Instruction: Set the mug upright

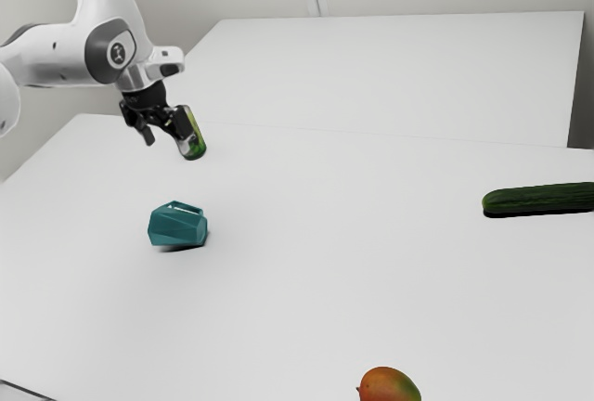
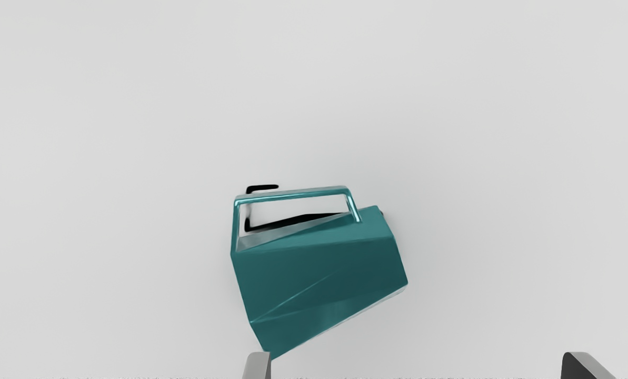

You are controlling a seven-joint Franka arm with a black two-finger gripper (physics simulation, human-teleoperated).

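Mug [image 2: 324, 273] on its side, counter [image 1: 278, 308] | below and ahead of empty, wide-apart jaws | long axis roughly along their closing line | handle [image 2: 292, 194] away from jaws; mouth end hard to tell

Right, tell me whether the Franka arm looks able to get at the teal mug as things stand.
Probably yes: the open gripper hangs above the mug, which lies on its side, and I see nothing between them.
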